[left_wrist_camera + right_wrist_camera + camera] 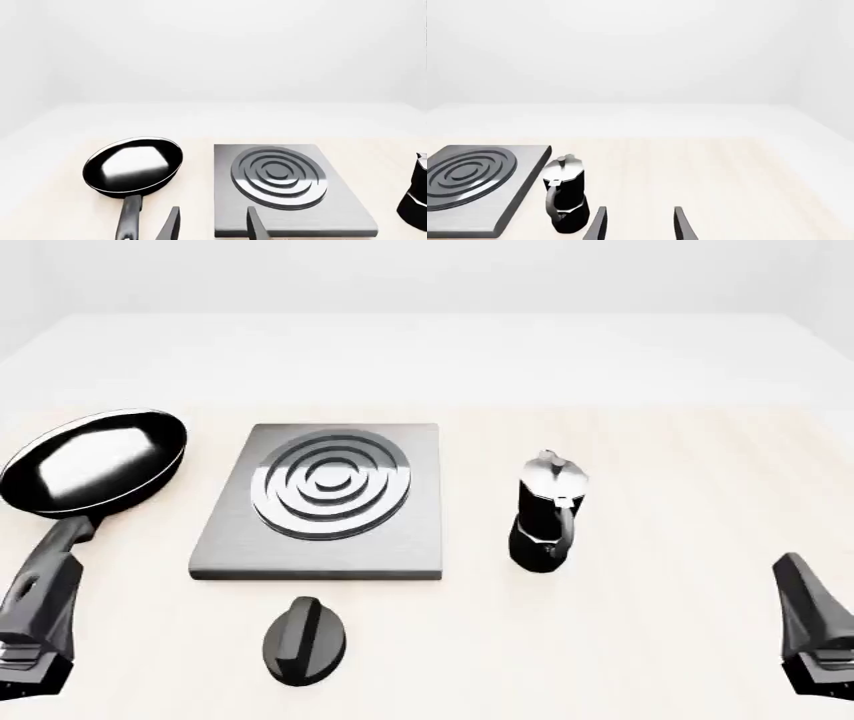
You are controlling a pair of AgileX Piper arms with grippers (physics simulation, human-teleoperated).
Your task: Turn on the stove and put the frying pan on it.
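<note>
Pale bench (667, 640), both grippers spread, empty; I fear my left gripper (212, 225) nudging the frying pan (94, 462) off-line, or the right gripper (639, 225) toppling the moka pot (547, 512) reaching the knob (304, 638).

- The stove (320, 502) sits on the table (667, 640), a bit left of the middle.
- The frying pan (91, 462) lies left of the stove, not touching it, with its handle pointing back toward the near edge.
- The knob (303, 640) is on its own in front of the stove, near its front edge.
- The moka pot (549, 512) stands upright just right of the stove, apart from it.
</note>
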